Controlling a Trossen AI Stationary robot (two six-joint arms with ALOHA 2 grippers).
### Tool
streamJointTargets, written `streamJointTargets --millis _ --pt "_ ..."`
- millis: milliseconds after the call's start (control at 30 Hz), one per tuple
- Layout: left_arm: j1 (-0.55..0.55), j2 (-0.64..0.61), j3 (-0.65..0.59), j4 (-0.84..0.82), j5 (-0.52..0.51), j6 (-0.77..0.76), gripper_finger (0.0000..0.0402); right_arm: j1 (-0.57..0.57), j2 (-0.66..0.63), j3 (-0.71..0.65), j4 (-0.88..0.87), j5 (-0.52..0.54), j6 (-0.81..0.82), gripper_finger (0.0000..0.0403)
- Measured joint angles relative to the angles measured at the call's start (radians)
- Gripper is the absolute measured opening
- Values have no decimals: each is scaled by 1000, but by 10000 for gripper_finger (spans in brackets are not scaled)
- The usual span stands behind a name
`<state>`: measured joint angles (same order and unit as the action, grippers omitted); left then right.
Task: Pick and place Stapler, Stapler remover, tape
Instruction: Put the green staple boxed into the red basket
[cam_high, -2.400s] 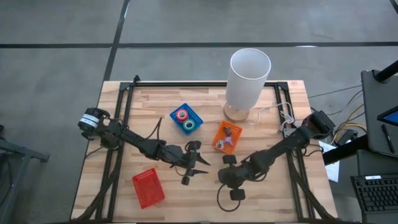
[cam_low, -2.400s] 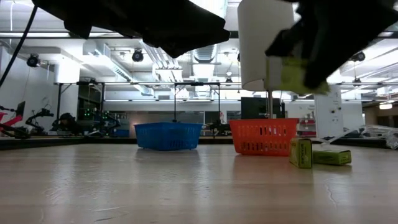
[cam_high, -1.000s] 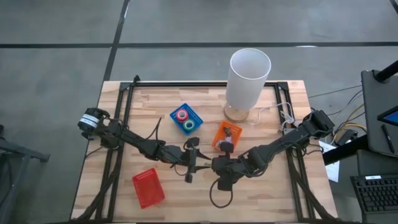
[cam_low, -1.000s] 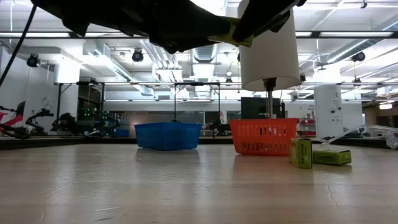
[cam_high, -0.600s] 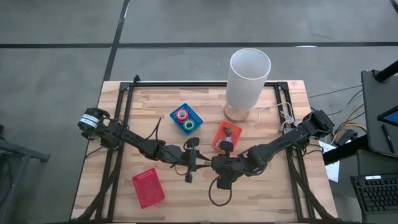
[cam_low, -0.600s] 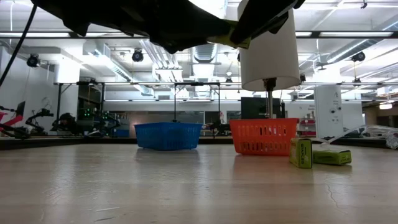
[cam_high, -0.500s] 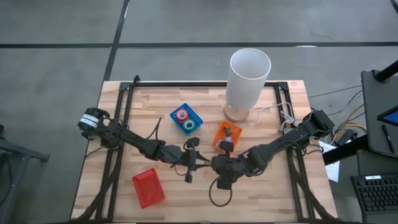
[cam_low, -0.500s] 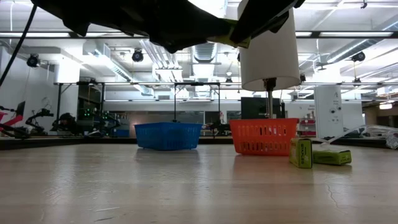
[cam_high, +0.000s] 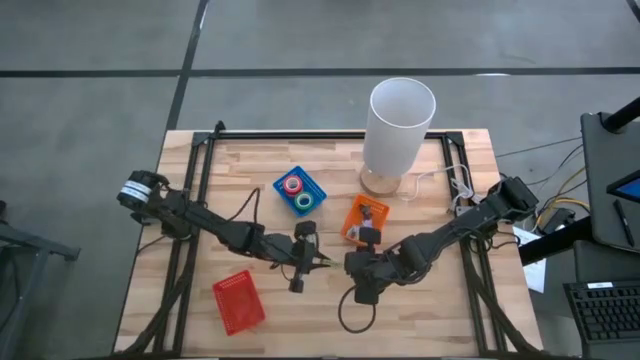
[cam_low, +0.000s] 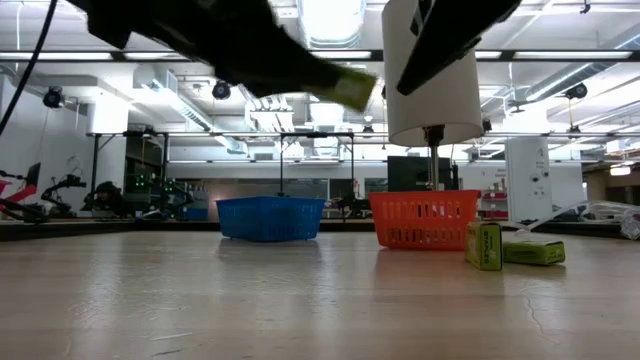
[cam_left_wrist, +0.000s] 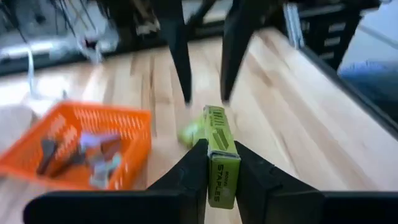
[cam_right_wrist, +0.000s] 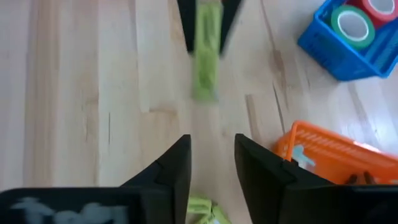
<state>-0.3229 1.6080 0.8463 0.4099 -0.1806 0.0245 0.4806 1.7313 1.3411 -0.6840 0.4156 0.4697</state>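
Observation:
My left gripper (cam_left_wrist: 219, 147) is shut on a green box marked STAPLES (cam_left_wrist: 219, 134), held above the table's middle (cam_high: 318, 262). My right gripper (cam_right_wrist: 211, 140) stands open just right of it (cam_high: 350, 266), with nothing between its fingers. The tape rolls (cam_high: 299, 192), red and green-faced, lie in a blue tray (cam_high: 312, 182). An orange tray (cam_high: 352, 222) holds small dark and pale pieces that look like stapler removers (cam_left_wrist: 93, 158). I see no stapler. My left gripper pinches the green box between its two fingers by the two long sides of its near end (cam_left_wrist: 222, 177). The fingers come about level from the table's left and lie along the box. The box sticks out past the fingertips, lifted clear and tilted down at its far end (cam_low: 348, 88).
A red tray (cam_high: 238, 301) sits near the front left. A tall white cylinder on a wooden base (cam_high: 400, 125) stands at the back. Two more green boxes (cam_low: 485, 245) (cam_low: 533, 252) lie on the table, right of the orange tray in the low view.
My right gripper has let go of the green box, which stays in my left gripper. My left gripper has drawn back a little toward the table's left edge with it, and the box now tilts down at its free end. The two grippers stand apart.

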Motion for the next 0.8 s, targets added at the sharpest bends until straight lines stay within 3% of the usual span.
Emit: streamJointTargets --millis 200,367,600,800 --pt "-14 -116 0 -304 96 -141 45 8 0 -28 -26 0 27 138" --pt "-52 -255 0 -577 175 -287 55 7 2 -50 -33 1 28 144" --pt "-126 -438 0 -926 247 -647 52 6 3 -63 -38 3 29 132" --pt "-215 -481 0 -1098 276 -917 56 6 3 -78 -38 3 50 119"
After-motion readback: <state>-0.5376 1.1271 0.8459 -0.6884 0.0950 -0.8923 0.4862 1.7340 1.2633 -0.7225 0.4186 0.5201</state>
